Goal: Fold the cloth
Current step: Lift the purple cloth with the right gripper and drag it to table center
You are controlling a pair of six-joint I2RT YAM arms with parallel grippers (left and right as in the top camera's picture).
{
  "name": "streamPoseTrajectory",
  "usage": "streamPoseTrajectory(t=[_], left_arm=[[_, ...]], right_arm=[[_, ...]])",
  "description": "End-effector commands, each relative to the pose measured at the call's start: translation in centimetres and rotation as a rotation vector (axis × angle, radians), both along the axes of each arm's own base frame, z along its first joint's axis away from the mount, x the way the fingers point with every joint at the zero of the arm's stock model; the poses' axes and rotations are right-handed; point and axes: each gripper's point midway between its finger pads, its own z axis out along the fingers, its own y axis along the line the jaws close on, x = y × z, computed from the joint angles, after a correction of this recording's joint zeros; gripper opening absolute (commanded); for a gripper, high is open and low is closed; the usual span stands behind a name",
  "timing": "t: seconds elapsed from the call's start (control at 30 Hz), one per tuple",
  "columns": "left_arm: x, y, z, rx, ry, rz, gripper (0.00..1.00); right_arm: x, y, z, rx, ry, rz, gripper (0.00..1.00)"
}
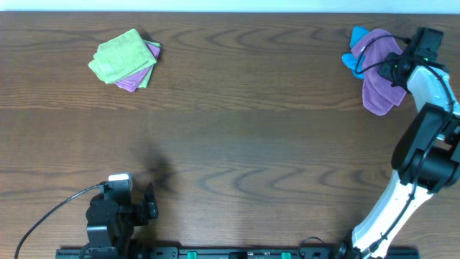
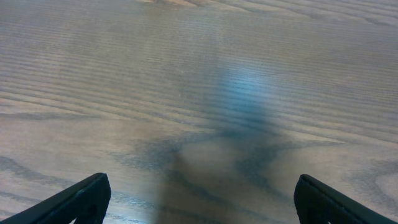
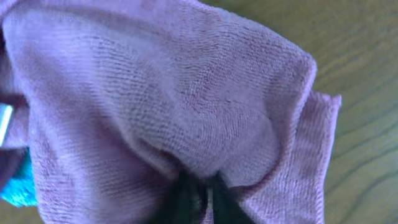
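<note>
Right hand (image 3: 196, 193) closed tight on a bunch of the cloth (image 1: 377, 83); the dark fingers are nearly buried in the pile. Cloth sits crumpled at the far right corner of the worktop (image 1: 251, 129), draped partly over the blue cloth (image 1: 356, 49) and touching it. Left hand (image 2: 202, 186) wide open, holding nothing, low over bare wood at the near left, well apart from the cloth.

Risks, as I judge them:
- The grip looks to be on a gathered fold, not a corner. A lift from there would leave the cloth hanging as a wad, with no edge to lay flat.
- Blue cloth lies against the purple one. Fuzzy surfaces cling, so a drag could carry it along.
- Cloth is close to the worktop's right edge; a loose pull outward could drop it off.
- Left hand has far to travel before it can help spread anything.

Materials: cloth is lilac microfibre, with a fine looped nap, soft and limp, with a thicker hemmed border showing at the right in the wrist view. Worktop is dark wood grain, smooth with a slight sheen. Green cloth (image 1: 122, 56) lies folded square at the far left, stacked on a purple one.
</note>
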Motion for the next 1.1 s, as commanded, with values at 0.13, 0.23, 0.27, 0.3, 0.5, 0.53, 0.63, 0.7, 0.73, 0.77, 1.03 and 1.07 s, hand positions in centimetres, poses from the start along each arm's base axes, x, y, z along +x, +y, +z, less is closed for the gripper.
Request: streamPoseTrajectory(t=[0.13,0.23,0.27,0.3,0.5,0.53,0.63,0.7,0.73,0.77,1.03,1.07], left_arm=[[-0.8,0.3,-1.9,0.027,0.067,0.001,0.95],[-0.8,0.3,-1.9,0.027,0.067,0.001,0.95],[-0.8,0.3,-1.9,0.026,0.067,0.001,0.95],[-0.8,0.3,-1.9,0.027,0.067,0.001,0.95],[-0.8,0.3,-1.9,0.026,0.067,0.001,0.95],[-0.8,0.3,-1.9,0.026,0.067,0.001,0.95],[-0.8,0.3,-1.9,0.027,0.067,0.001,0.96],[-0.8,0.3,-1.9,0.026,0.067,0.001,0.95],[-0.8,0.3,-1.9,0.027,0.067,0.001,0.96],[-0.8,0.3,-1.9,0.026,0.067,0.001,0.95],[-0.8,0.3,-1.9,0.027,0.067,0.001,0.95],[-0.8,0.3,-1.9,0.026,0.067,0.001,0.96]], right_arm=[[-0.3,-0.7,1.9,-0.03,-0.004,0.026,0.01],[-0.4,-0.5,5.2,-0.052,-0.045,0.034,0.01],[-0.5,-0.5,6.3,-0.056,-0.058,0.035,0.01],[-0.7,-0.3,7.5,-0.059,-0.074,0.038,0.01],[-2.1,1.5,13.4,-0.089,-0.125,0.131,0.01],[-2.4,1.9,14.3,-0.102,-0.126,0.151,0.01],[-3.6,3.4,16.4,-0.122,-0.122,0.196,0.01],[-4.7,4.8,17.6,-0.125,-0.106,0.229,0.01],[-5.3,5.6,18.1,-0.124,-0.097,0.247,0.01],[-5.8,6.4,18.5,-0.123,-0.09,0.266,0.01],[-10.2,15.7,21.5,-0.127,-0.023,0.506,0.01],[-10.8,17.1,21.9,-0.125,-0.02,0.538,0.01]])
